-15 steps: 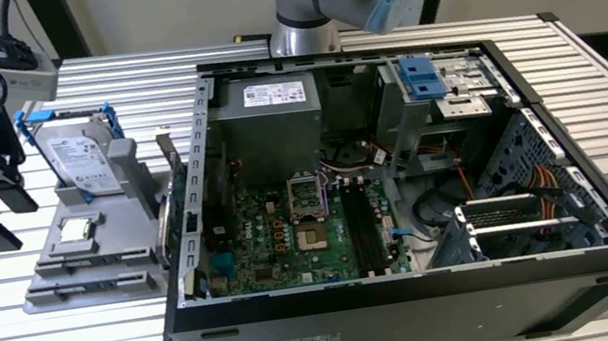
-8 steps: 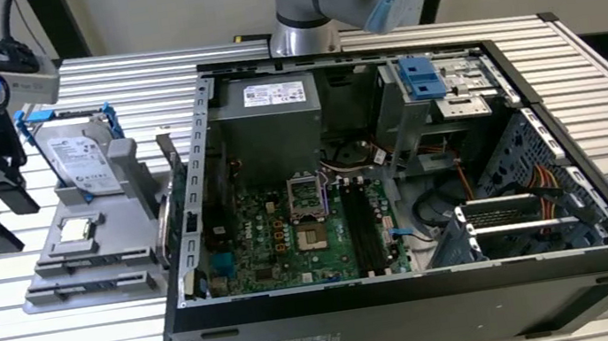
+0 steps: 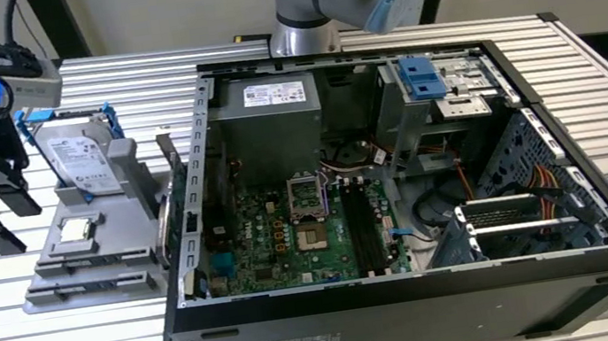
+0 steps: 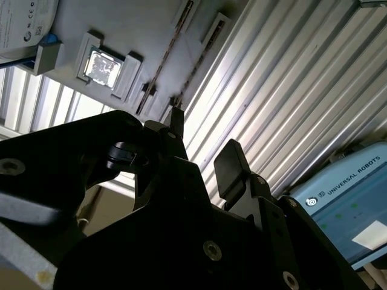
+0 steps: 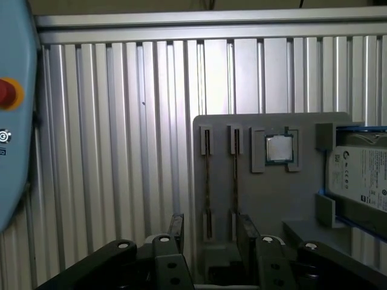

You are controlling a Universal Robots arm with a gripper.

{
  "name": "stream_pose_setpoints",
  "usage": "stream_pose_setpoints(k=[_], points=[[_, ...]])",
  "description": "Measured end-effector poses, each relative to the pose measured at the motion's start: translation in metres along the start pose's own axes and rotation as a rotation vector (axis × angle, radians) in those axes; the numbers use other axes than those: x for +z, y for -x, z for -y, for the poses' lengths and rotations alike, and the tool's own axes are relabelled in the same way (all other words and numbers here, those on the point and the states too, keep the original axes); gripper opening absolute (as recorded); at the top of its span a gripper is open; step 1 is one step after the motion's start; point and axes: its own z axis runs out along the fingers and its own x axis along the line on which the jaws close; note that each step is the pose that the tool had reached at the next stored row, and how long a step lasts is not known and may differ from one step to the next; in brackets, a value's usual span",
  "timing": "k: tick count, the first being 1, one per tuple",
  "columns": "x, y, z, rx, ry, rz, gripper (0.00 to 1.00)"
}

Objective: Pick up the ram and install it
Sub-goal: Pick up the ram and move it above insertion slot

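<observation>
Two ram sticks stand on edge in the slots of a grey holder plate (image 5: 290,199). They show as thin dark strips, one (image 5: 207,178) beside the other (image 5: 234,178), and again in the second wrist view (image 4: 172,51). My black gripper (image 5: 211,235) hangs open above the ribbed table. Its fingers (image 5: 176,228) are empty and clear of the ram. In the exterior view the gripper (image 3: 3,217) is at the far left, beside the holder plate (image 3: 94,285). The long black motherboard slots (image 3: 362,225) lie inside the open computer case (image 3: 417,298).
On the holder plate a processor chip (image 5: 279,148) sits beside the ram, and a hard drive (image 3: 76,158) in a blue frame stands at its far end. A light-blue control box (image 5: 12,121) lies on the table. The arm's base (image 3: 304,18) rises behind the case.
</observation>
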Motion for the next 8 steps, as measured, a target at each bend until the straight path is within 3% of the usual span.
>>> stream_pose_setpoints(k=[8], points=[[0.0034,0.0,0.0,0.0,0.0,0.0,1.0]])
